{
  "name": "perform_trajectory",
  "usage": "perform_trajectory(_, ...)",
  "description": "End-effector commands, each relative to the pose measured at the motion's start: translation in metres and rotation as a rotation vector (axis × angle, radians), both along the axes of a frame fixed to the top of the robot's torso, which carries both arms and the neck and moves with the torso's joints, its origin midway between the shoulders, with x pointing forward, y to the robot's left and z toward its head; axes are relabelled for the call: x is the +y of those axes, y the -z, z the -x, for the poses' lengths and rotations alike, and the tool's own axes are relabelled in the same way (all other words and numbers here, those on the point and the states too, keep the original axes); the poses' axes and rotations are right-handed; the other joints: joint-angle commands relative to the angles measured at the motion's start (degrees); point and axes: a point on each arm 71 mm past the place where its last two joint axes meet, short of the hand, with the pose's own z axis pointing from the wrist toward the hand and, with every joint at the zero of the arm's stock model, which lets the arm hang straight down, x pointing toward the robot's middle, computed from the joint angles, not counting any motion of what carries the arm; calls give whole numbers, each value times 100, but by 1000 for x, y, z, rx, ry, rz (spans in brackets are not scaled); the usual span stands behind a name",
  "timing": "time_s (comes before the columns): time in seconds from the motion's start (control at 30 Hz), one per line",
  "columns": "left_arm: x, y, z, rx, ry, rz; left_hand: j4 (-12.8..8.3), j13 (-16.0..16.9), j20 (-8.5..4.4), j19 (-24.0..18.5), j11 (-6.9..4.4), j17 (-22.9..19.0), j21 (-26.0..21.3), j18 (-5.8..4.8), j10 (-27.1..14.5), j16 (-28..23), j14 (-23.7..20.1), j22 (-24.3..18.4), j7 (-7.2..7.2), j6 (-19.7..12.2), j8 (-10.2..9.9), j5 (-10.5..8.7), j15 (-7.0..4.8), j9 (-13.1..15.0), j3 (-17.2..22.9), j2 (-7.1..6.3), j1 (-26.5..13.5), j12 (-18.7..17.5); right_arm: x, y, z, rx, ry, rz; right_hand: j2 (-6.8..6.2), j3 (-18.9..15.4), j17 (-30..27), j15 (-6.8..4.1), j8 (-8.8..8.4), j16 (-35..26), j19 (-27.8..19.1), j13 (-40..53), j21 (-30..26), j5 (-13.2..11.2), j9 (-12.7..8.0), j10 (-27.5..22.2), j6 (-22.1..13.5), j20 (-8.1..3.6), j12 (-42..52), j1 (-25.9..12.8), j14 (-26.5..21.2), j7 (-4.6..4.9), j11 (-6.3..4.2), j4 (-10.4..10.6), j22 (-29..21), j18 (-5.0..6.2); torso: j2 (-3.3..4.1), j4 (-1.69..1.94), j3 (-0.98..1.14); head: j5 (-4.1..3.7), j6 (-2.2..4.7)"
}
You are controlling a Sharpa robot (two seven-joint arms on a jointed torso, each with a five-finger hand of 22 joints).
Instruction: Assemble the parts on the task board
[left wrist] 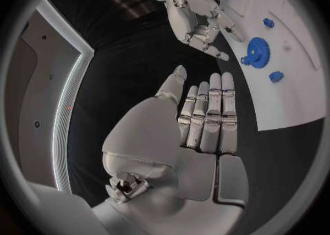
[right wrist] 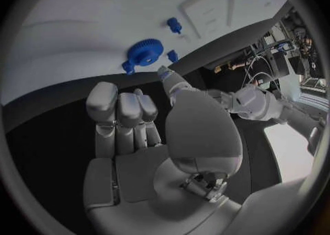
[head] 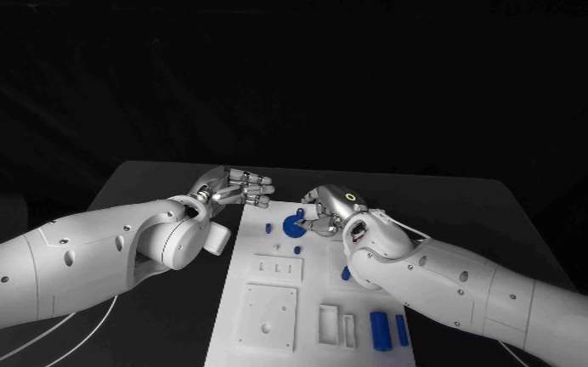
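A blue toothed gear (head: 293, 226) is seen lying flat on the far end of the white task board (head: 245, 333), a smooth matte plate set in the middle of the black counter (head: 490, 206); small blue pegs (head: 268, 228) are seen beside the gear; two blue oblong blocks (head: 380, 330) are set near the board's near right corner, next to rectangular recesses (head: 329, 323) and a raised square plate (head: 268, 316) with small holes. The right hand (head: 329, 211), of silver metal with pale segmented fingers, is held just right of the gear, its fingers curled close together with nothing seen between them; whether the gear is touched cannot be told. The left hand (head: 233, 188) is held at the board's far left corner; in the left wrist view its fingers (left wrist: 209, 116) are laid straight, side by side, the thumb spread, and nothing is held.
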Motion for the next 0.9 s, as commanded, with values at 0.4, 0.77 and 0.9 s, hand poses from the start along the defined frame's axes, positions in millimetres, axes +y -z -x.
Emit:
perform_trajectory(0.4, 8, -1, -2, -9, -4, -1, -36, 9, 7, 9, -12, 3, 20, -89, 6, 32, 22, -7, 4, -39, 2, 3, 23, 4, -6, 24, 5, 16, -100, -23, -2, 70, -99, -193, 365, -197, -312, 22, -31, -419, 109, -543, -914, 256, -1, -289, 225, 20, -502, 114, -57, -4, 10, -472, 465, -3, -49, -158, 59, -38, 33)
perform_trajectory(0.77, 10, 0, -4, -7, -5, -4, -42, 8, 6, 6, -10, 3, 23, -90, 3, 30, 20, -7, 8, -51, 0, 7, 23, 3, -3, 26, 6, 14, -171, -16, -10, 122, -70, -224, 607, -1327, -492, 62, -30, -717, 30, -855, -1535, 834, 5, -548, 75, 57, -723, 306, -209, 25, 41, -647, 387, 29, -54, -230, 158, -117, 54)
perform_trajectory(0.9, 10, 1, -4, -5, -4, -5, -42, 8, 6, 6, -10, 3, 23, -90, 3, 30, 20, -7, 8, -51, 0, 7, 23, 3, -3, 26, 6, 14, -184, -9, -11, 155, -56, -215, 624, -1485, -537, 50, -30, -764, 43, -923, -1729, 868, 4, -594, 36, 45, -750, 344, -238, 3, 34, -657, 384, 20, -51, -242, 196, -141, 54)
